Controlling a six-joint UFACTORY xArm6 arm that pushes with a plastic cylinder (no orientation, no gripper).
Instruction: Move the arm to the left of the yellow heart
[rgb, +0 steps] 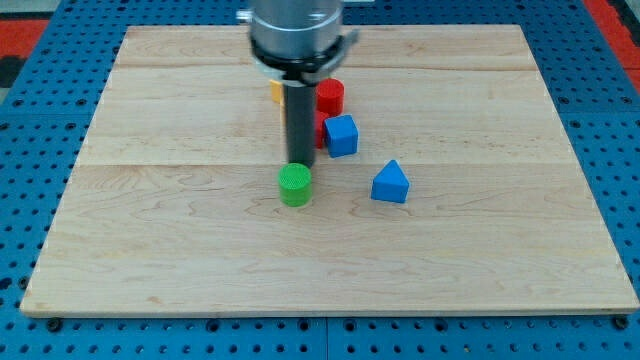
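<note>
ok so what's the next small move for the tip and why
Probably slide my tip toward the view's top-left. It now sits just above the green cylinder, while the yellow block only peeks out behind the rod's left side, higher up the board.

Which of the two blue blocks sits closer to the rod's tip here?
The blue cube, just right of my tip. The blue triangular block lies farther toward the view's right and bottom.
</note>
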